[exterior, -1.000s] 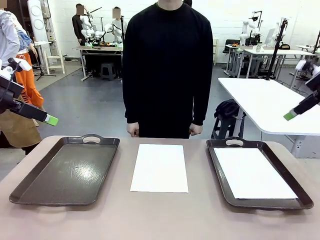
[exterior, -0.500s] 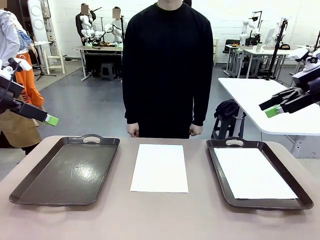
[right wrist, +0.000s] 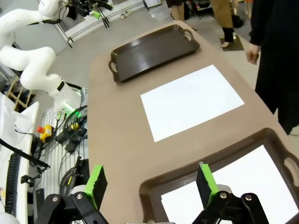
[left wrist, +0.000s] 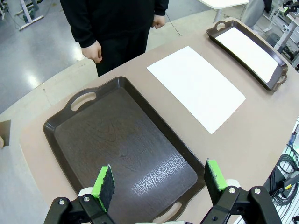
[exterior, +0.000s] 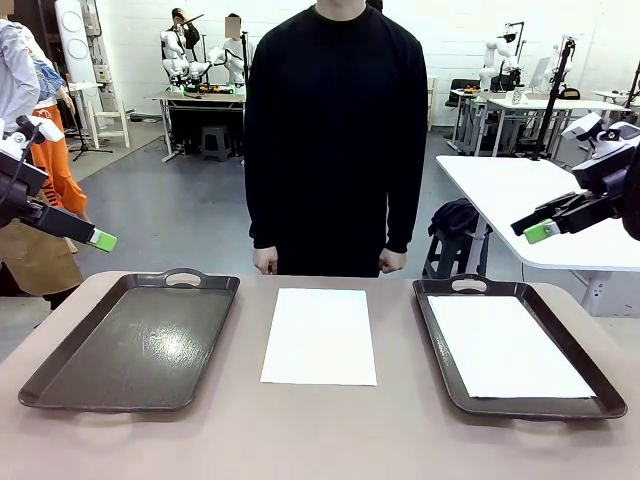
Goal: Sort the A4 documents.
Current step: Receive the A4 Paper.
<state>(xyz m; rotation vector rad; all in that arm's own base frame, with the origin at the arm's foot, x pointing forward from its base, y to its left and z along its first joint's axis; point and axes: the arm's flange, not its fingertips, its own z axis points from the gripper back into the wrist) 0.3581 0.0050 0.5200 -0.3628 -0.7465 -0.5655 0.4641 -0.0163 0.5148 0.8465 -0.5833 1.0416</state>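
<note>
One white A4 document (exterior: 319, 336) lies flat on the table's middle, between two dark brown trays. Another A4 document (exterior: 508, 346) rests inside the right tray (exterior: 470, 284). The left tray (exterior: 130, 345) holds nothing. My left gripper (exterior: 100, 240) hangs high off the table's left end; its wrist view looks down past its open fingers (left wrist: 160, 176) onto the bare tray (left wrist: 93, 140) and the middle sheet (left wrist: 196, 86). My right gripper (exterior: 540, 230) hovers open, high over the right tray's far side, and from its wrist (right wrist: 151, 179) the trayed sheet (right wrist: 233, 191) lies just below.
A person in black stands at the far edge behind the middle sheet, with hands (exterior: 265, 262) hanging at the sides. A white side table (exterior: 540, 210) stands behind the right tray. Bare tabletop runs along the near edge.
My right gripper has swung in from the picture's right edge toward the right tray. The left gripper, sheets, trays and person are unchanged.
</note>
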